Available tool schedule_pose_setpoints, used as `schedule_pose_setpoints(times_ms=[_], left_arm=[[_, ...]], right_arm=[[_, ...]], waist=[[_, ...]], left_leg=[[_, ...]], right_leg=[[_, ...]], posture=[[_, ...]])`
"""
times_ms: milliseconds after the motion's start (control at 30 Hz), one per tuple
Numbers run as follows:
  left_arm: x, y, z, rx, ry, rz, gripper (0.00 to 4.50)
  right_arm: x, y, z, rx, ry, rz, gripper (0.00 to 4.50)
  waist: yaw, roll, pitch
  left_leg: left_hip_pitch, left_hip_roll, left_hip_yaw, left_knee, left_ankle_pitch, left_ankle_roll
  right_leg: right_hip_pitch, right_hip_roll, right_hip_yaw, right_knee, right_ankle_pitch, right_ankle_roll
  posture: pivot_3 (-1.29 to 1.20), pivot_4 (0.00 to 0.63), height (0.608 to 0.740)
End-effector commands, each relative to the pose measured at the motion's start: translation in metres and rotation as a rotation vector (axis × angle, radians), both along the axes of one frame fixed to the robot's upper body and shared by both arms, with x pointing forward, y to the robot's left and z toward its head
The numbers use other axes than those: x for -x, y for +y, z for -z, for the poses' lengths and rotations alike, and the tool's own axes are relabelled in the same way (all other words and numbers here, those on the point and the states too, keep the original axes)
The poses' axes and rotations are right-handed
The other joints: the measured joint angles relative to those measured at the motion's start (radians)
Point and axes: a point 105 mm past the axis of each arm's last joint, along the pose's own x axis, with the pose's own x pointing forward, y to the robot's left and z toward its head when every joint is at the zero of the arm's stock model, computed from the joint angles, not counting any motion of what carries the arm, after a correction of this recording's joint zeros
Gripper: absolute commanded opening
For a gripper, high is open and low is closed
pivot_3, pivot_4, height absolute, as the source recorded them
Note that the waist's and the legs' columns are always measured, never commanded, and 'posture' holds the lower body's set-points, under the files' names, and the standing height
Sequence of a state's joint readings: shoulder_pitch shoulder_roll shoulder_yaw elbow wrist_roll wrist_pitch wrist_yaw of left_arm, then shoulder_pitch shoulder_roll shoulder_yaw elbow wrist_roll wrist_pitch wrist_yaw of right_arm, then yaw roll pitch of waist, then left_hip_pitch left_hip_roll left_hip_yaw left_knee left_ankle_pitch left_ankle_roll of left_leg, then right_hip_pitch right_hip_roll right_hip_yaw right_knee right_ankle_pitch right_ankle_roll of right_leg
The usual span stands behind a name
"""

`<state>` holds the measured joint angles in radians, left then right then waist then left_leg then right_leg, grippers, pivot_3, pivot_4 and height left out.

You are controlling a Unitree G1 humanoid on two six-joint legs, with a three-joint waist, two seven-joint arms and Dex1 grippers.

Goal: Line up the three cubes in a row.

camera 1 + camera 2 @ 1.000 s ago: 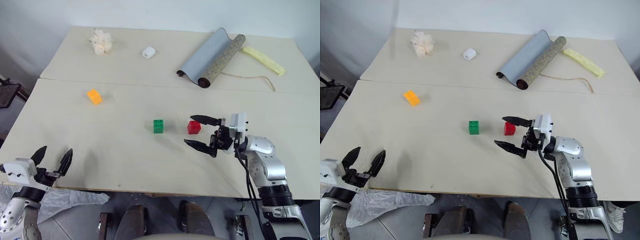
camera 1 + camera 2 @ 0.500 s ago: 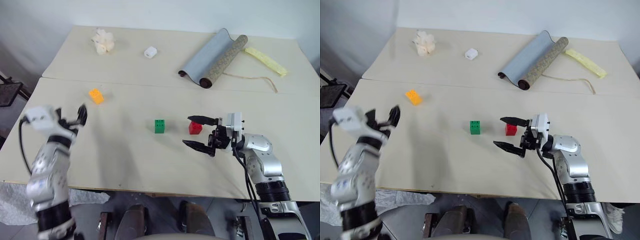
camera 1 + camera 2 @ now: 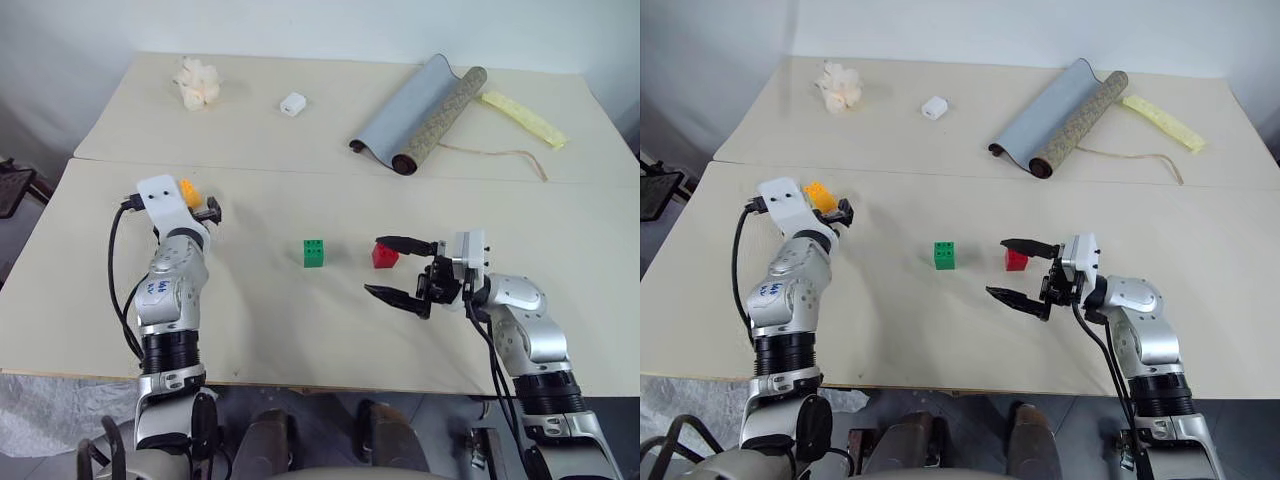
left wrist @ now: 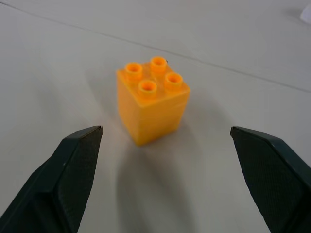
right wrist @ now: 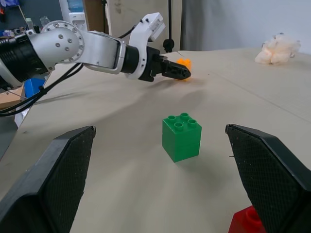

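The orange-yellow cube (image 4: 152, 99) stands upright on the table's left part. My left gripper (image 4: 166, 130) is open and level just short of this cube, one finger on each side, not touching it. The green cube (image 3: 314, 253) sits at the middle of the table. A short way to its right lies the red cube (image 3: 384, 256). My right gripper (image 3: 996, 268) points left toward the green cube and is open. The red cube lies on the table below its farther finger.
On the far table lie a lumpy cream object (image 3: 200, 82), a small white block (image 3: 293, 103), a rolled grey mat (image 3: 420, 118), a yellow strip (image 3: 522, 118) and a thin cord (image 3: 500, 155). A seam (image 3: 300, 172) joins the two tables.
My left arm has swung up from the table's near left corner and forward to the orange-yellow cube, still open. The right gripper and the cubes have stayed put.
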<state>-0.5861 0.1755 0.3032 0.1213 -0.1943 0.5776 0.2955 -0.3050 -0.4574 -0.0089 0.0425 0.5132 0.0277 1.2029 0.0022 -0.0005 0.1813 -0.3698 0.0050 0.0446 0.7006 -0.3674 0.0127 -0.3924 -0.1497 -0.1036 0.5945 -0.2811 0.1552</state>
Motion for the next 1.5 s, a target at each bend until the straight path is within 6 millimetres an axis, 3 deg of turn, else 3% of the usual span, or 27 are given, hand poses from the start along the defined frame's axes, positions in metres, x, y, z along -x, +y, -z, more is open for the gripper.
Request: schedule_pose_setpoints(times_ms=[33,367,467,733,833,933,1033,1100,1200,1267,1500], left_arm=[[-0.008,0.003,-0.018,-0.03,-0.064,-0.016,4.48],[-0.028,0.004,-0.021,-0.059,-0.073,-0.017,4.48],[-0.027,0.006,-0.021,-0.061,-0.074,-0.026,3.94],[-0.017,0.015,-0.023,-0.125,-0.088,0.053,1.46],[-0.011,0.019,-0.024,-0.175,-0.098,0.128,1.47],[0.006,0.037,-0.037,-0.304,-0.155,0.403,1.47],[0.027,0.017,-0.05,-0.341,-0.247,0.775,1.47],[0.056,0.003,-0.055,-0.46,-0.35,1.079,1.47],[0.063,0.01,-0.032,-0.485,-0.183,1.305,1.47],[0.062,0.002,-0.026,-0.515,-0.15,1.429,1.47],[0.048,-0.02,0.007,-0.64,-0.005,1.608,1.47]], right_arm=[[0.002,-0.002,-0.011,-0.019,-0.036,0.007,4.5],[-0.002,0.002,-0.012,-0.035,-0.03,0.009,4.5],[-0.002,0.002,-0.011,-0.04,-0.03,0.014,4.5],[-0.001,0.0,-0.008,-0.042,-0.026,0.03,4.5],[0.0,-0.001,-0.007,-0.041,-0.025,0.037,4.5],[0.006,-0.012,-0.007,-0.029,-0.025,0.069,4.5],[0.014,-0.019,-0.004,0.022,-0.02,0.063,4.5],[0.017,-0.023,-0.01,0.023,-0.022,0.07,4.5],[0.02,-0.031,-0.014,0.039,-0.018,0.088,4.5],[0.023,-0.036,-0.012,0.054,-0.006,0.097,4.5],[0.032,-0.039,-0.013,0.061,0.006,0.121,4.5]], waist=[[0.0,0.0,0.0],[-0.001,0.0,0.0],[-0.001,0.0,0.0],[-0.003,0.0,0.0],[-0.004,0.0,0.0],[-0.011,0.0,0.0],[-0.005,0.0,0.0],[-0.002,0.0,0.0],[0.002,0.0,0.0],[0.002,0.0,0.0],[0.001,0.0,0.0]], left_leg=[[0.0,0.0,0.001,0.0,0.0,0.0],[0.0,0.0,0.002,0.0,0.0,0.0],[0.0,0.0,0.001,0.0,0.0,0.0],[0.0,0.0,0.001,0.0,0.0,0.0],[0.0,0.0,0.001,0.0,0.0,0.0],[0.0,0.001,0.003,-0.001,0.0,0.0],[0.0,0.003,0.005,-0.001,0.0,-0.001],[0.001,0.002,0.005,-0.001,0.0,-0.001],[0.001,0.003,0.005,0.0,0.0,-0.001],[0.001,0.003,0.006,0.0,0.0,-0.001],[0.001,0.002,0.008,-0.001,0.0,0.0]], right_leg=[[0.0,0.0,0.0,0.0,0.0,0.0],[0.0,0.0,0.0,0.0,0.0,0.0],[0.0,0.0,0.0,0.0,0.0,0.0],[0.0,0.0,0.0,0.0,0.0,0.0],[0.0,0.0,0.0,0.0,0.0,0.0],[-0.002,0.0,0.0,0.001,0.0,0.0],[-0.002,0.001,-0.001,0.0,-0.001,-0.001],[-0.001,0.0,-0.001,0.0,-0.001,-0.001],[0.0,0.001,-0.002,0.0,-0.001,-0.001],[-0.001,0.001,-0.002,0.0,-0.001,-0.001],[-0.001,0.001,-0.002,0.001,-0.001,-0.001]], posture=[[0.0,0.15,0.74],[0.0,0.15,0.74],[0.0,0.15,0.74],[0.0,0.15,0.74],[0.0,0.15,0.74],[0.0,0.15,0.74],[0.0,0.15,0.74],[0.0,0.15,0.74],[0.0,0.15,0.74],[0.0,0.15,0.74],[0.0,0.15,0.74]])
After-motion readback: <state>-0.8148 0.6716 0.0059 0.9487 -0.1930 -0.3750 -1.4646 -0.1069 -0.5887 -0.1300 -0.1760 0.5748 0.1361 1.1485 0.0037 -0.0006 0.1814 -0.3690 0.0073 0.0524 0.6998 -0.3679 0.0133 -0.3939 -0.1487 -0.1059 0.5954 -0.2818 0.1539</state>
